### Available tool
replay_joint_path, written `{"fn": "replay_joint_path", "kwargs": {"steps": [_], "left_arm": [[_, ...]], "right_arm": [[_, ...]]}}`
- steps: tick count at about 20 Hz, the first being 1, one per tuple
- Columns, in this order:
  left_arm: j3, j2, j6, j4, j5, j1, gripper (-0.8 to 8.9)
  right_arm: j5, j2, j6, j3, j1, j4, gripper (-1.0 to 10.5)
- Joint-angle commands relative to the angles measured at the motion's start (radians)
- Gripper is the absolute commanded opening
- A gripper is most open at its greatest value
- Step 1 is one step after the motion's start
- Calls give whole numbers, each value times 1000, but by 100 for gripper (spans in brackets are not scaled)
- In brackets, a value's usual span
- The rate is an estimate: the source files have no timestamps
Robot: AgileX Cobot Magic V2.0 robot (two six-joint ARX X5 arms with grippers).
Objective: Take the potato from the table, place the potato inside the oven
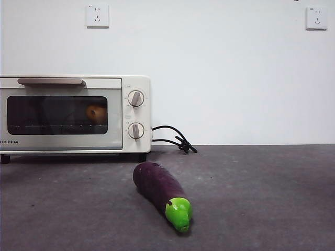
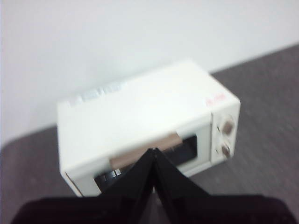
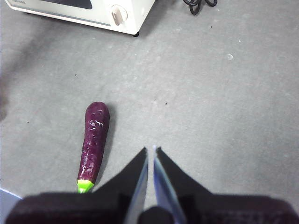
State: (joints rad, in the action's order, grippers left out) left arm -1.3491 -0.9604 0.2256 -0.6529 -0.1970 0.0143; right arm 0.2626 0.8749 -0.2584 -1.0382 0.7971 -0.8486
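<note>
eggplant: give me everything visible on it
The eggplant is long, dark purple with slightly wrinkled, glossy skin and a bright green tip. It lies flat on the dark grey table, in front of the oven and apart from it, green end pointing away from the oven. Nothing else touches it; neither gripper is near.

Front camera is sitting low, looking level across the table (image 1: 272,198) at the oven (image 1: 73,112), upper left, near. Left wrist camera is looking down on the oven (image 2: 145,126) from above. Right wrist camera is looking down, catching the oven's corner (image 3: 117,14), upper left.
</note>
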Motion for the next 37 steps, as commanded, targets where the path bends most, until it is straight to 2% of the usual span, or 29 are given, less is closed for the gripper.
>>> {"fn": "replay_joint_path", "kwargs": {"steps": [1,3,7,9,11,14,17,19,20,22,24,26,29,31,35,37], "left_arm": [[86,23,21,104,-1,-19,-4],[217,65,21,244,0,-35,-4],[559,170,5,664,0,-42,-4],[703,229,2,827,11,-42,-4],[817,278,2,915,68,-41,-4],[962,346,-22,951,167,-29,-4],[1147,439,-116,1049,185,-4,-4],[1282,526,-200,1114,249,-5,-4],[1341,573,-249,1120,288,-4,-4],[1342,657,-291,926,392,-2,-4],[1342,719,-343,838,463,2,-4],[1342,787,-430,745,509,2,-4],[1342,887,-543,536,515,3,-4],[1341,937,-512,497,463,3,-4],[1341,956,-331,486,325,3,-4],[1341,956,-310,489,309,5,-4]], "right_arm": [[3,-1,-11,9,1,2,32],[3,-1,-11,9,1,2,32],[3,-1,-11,9,1,2,32],[3,-1,-11,9,1,2,32],[3,-1,-11,9,1,2,32],[3,-1,-11,9,1,2,32],[3,-1,-11,9,1,2,32],[3,-1,-11,9,1,2,32],[3,-1,-11,9,1,2,32],[3,-1,-11,9,1,2,32],[4,-1,-11,9,1,2,32],[5,-1,-11,9,1,3,32],[6,-1,-11,9,1,2,32],[6,-1,-11,9,1,2,32],[6,-1,-11,9,0,2,32],[6,-1,-11,9,0,2,32]]}}
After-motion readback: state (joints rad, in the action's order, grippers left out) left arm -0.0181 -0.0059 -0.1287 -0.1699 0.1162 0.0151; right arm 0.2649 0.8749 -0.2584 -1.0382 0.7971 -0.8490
